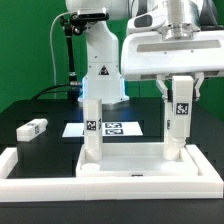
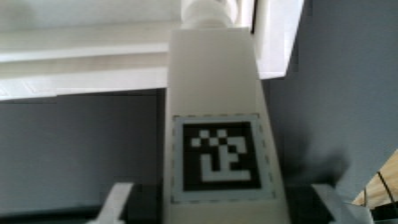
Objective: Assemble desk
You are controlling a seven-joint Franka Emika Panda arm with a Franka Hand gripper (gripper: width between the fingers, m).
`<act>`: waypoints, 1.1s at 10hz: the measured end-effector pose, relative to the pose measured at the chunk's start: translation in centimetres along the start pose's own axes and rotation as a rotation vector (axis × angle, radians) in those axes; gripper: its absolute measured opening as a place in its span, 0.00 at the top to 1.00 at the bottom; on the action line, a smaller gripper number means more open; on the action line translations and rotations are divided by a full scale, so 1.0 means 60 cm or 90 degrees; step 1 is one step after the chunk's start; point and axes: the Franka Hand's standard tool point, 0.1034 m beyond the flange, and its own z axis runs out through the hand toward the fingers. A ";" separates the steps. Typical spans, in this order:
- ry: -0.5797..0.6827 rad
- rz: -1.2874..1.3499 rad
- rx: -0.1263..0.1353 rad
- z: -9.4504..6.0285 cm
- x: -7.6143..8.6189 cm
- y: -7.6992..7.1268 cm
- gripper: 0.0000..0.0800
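Claw (image 1: 181,96) gripping upright leg (image 1: 181,125) at top panel (image 1: 130,160)

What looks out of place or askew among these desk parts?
One desk leg lies on its side on the dark table, apart from the top panel, at the exterior view's left. The leg on the panel and the gripped leg stand upright.
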 end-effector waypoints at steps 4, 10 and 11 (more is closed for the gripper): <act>-0.009 -0.005 -0.009 0.024 -0.014 0.001 0.64; -0.010 -0.016 -0.013 0.049 -0.014 -0.007 0.64; -0.009 -0.018 -0.013 0.054 -0.012 -0.010 0.64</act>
